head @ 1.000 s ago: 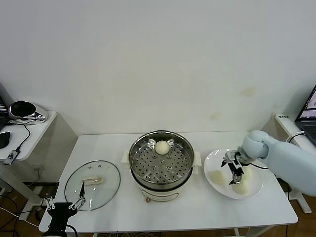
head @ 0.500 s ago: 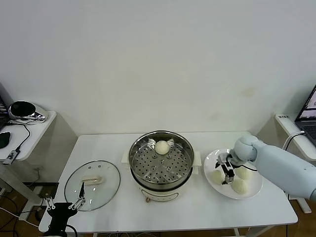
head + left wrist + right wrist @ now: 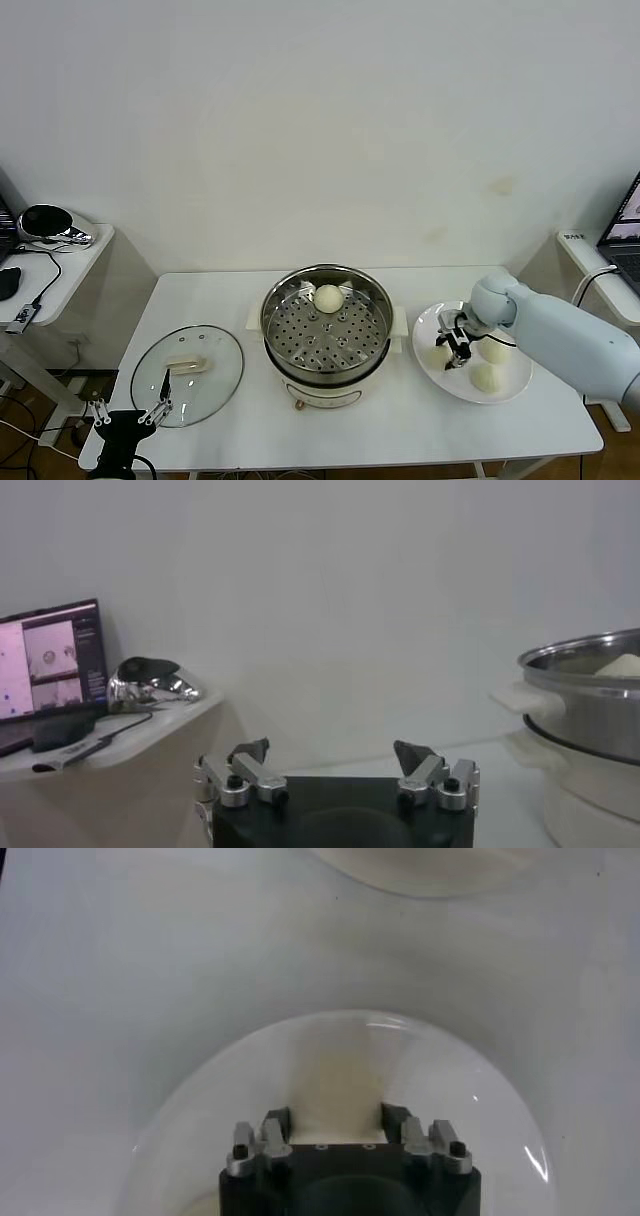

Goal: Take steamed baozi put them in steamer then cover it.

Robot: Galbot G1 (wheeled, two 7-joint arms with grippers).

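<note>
Shifting left across the flat white plate (image 3: 513,385), the right tool (image 3: 452,349) is now straddling, fingers spread, a round cream-white baozi (image 3: 440,354). Beside the shiny steel steamer (image 3: 327,322), the clear glass cover (image 3: 187,374) is lying with its bar handle running left-right; the left tool (image 3: 336,772) is waiting spread.

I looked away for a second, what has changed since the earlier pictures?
The right gripper moved across the flat white plate toward the steel steamer pot, now open around the nearest cream-white bun. Unchanged: the left gripper, one bun in the steamer, the glass lid.
</note>
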